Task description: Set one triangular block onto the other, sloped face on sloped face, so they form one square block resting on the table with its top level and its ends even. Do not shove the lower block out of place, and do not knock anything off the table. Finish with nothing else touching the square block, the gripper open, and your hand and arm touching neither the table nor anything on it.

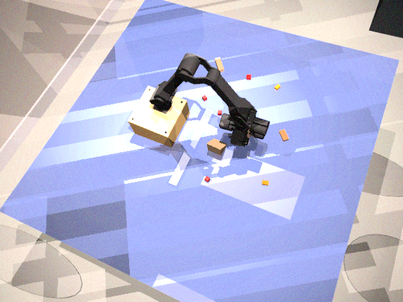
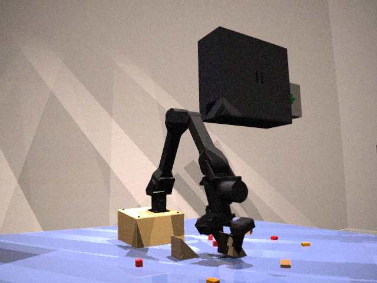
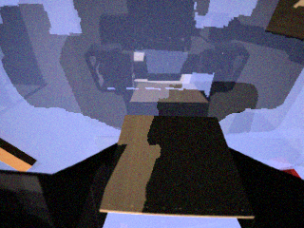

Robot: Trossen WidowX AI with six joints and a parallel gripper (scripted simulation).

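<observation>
Pale blue surface [image 1: 227,227] streaked with lighter bands; tan triangular blocks [image 2: 182,249]; black arm [image 2: 210,158]; little red cubes [image 2: 138,262] and orange bits [image 2: 285,263].

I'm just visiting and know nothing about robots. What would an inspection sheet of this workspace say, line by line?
Surface: blue table, glossy, patched with light and shadow.
Job's things: two brown wedges; one is between the jaws, low over or on the table, which one cannot tell; the other stands free beside it, sloped face showing, apart from it.
Clutter: small red cubes, orange and yellow bits, tan slabs scattered about, none touching the wedges.
Gripper: shut on a wedge.
Cables: nothing seen.
Surroundings: arm mounted on a wooden box; dark cabinet on the wall behind.
</observation>
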